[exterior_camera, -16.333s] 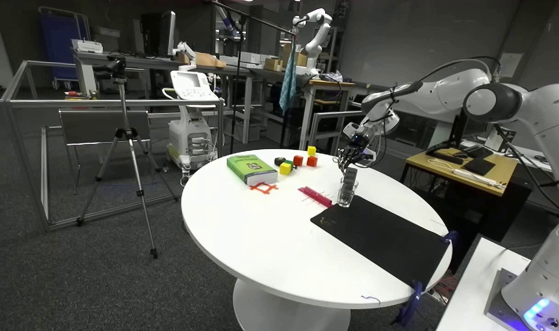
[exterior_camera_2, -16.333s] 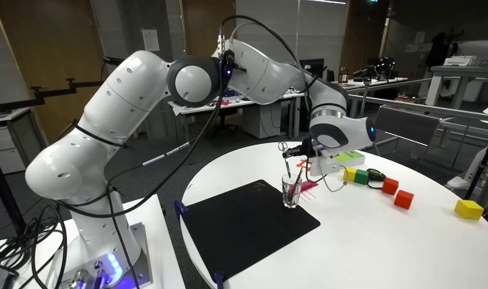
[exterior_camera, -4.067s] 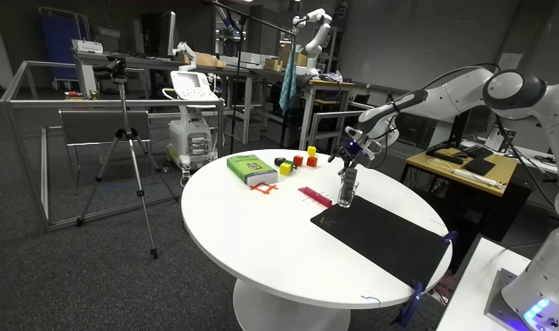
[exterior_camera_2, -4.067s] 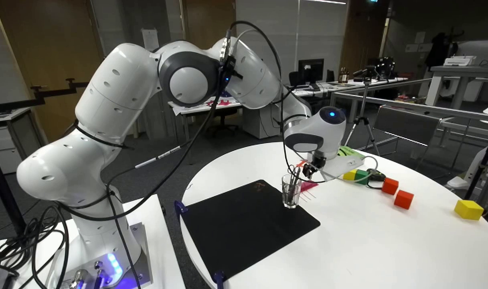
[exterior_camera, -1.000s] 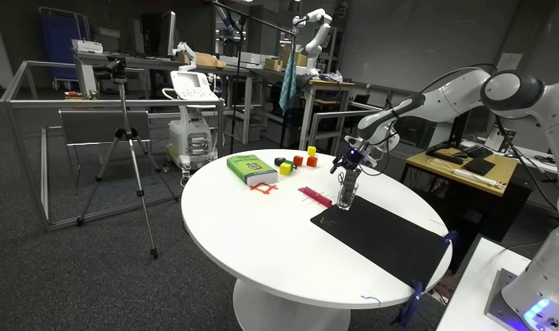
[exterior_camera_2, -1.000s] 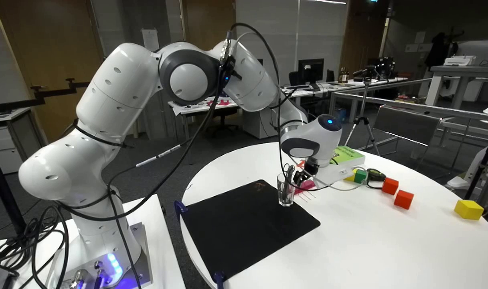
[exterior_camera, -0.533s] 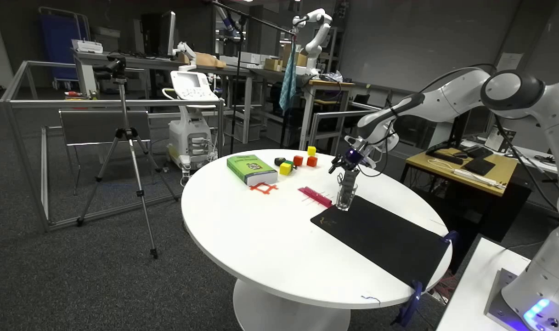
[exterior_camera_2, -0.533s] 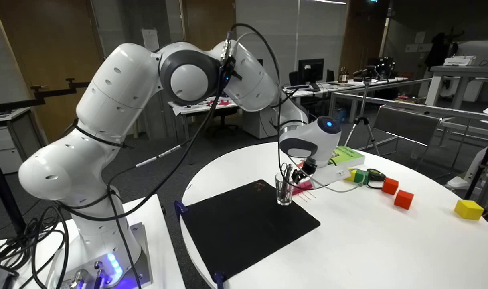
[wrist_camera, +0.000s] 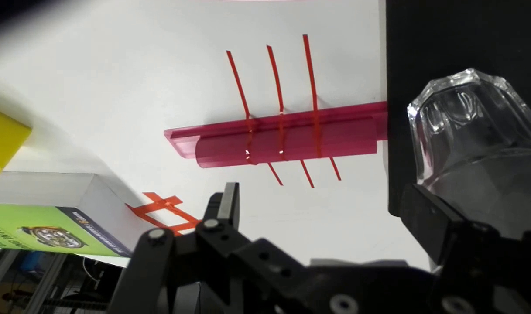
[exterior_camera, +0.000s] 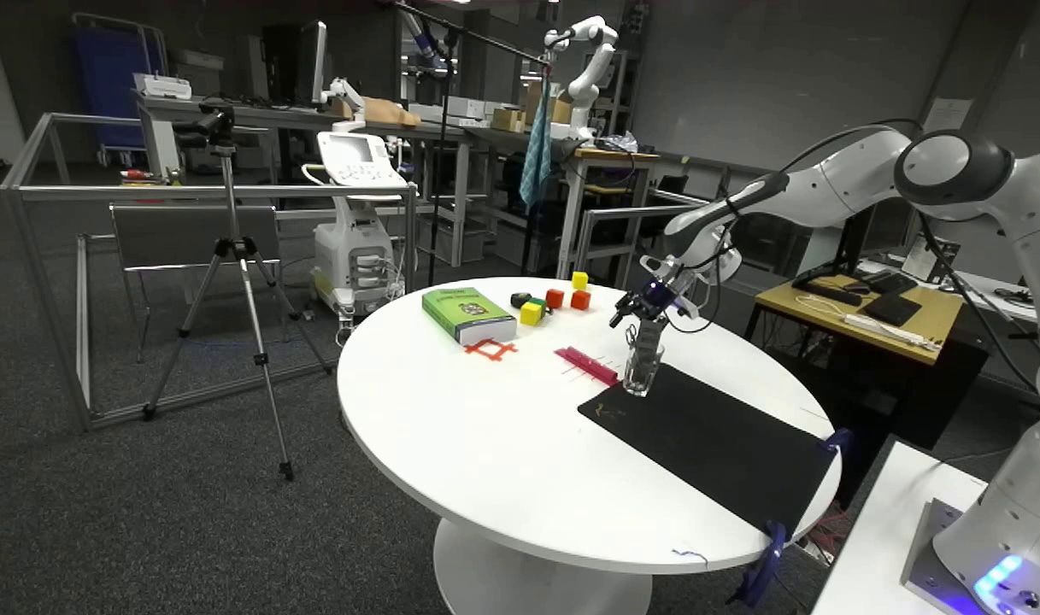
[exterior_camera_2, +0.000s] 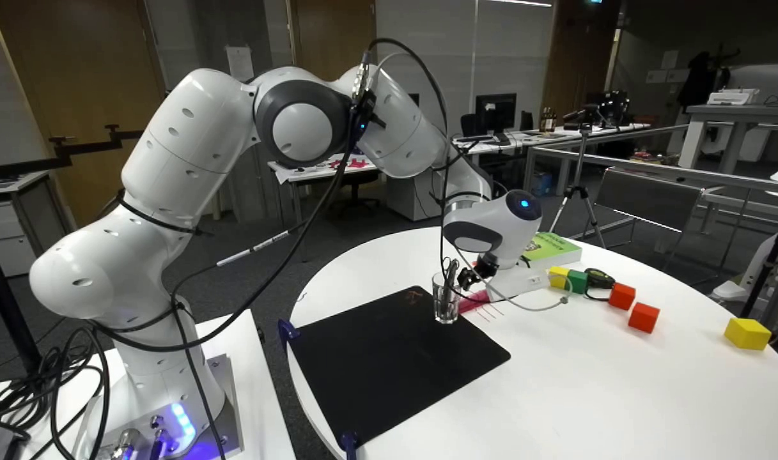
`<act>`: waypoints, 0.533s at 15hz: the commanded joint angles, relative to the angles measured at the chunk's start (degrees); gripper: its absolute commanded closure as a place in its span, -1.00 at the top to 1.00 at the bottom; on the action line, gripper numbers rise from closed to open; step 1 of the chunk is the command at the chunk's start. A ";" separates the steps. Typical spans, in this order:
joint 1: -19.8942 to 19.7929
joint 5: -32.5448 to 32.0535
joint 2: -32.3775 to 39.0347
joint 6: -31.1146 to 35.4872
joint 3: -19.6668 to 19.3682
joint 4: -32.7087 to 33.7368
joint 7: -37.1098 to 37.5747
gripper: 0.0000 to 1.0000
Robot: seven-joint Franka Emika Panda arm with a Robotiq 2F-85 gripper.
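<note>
Faceted glass tumbler (wrist_camera: 474, 135) stands beside the matte-black end effector (wrist_camera: 323, 198), jaws spread wide.

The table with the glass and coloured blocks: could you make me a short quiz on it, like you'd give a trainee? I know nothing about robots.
1. What is directly under the glass: (a) the book, (b) the mat, (c) a tripod?
2. True or false: the gripper is shut on the book.
3. How many red blocks are on the table?

Key: 1. b, the mat. 2. False; the gripper is open. 3. Two.
</note>
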 commanded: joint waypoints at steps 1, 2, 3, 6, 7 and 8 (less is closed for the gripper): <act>0.62 1.80 -1.40 -3.97 -0.94 -1.02 -0.54 1.00; 0.84 1.61 -1.47 -5.00 -1.23 -1.01 -0.38 1.00; 0.95 1.66 -1.48 -5.95 -1.37 -0.93 -0.42 1.00; 1.36 1.57 -1.49 -8.52 -2.03 -0.67 -0.34 1.00; 1.54 1.43 -1.48 -9.24 -2.30 -0.58 -0.25 1.00; 1.72 1.34 -1.46 -9.73 -2.56 -0.53 -0.30 1.00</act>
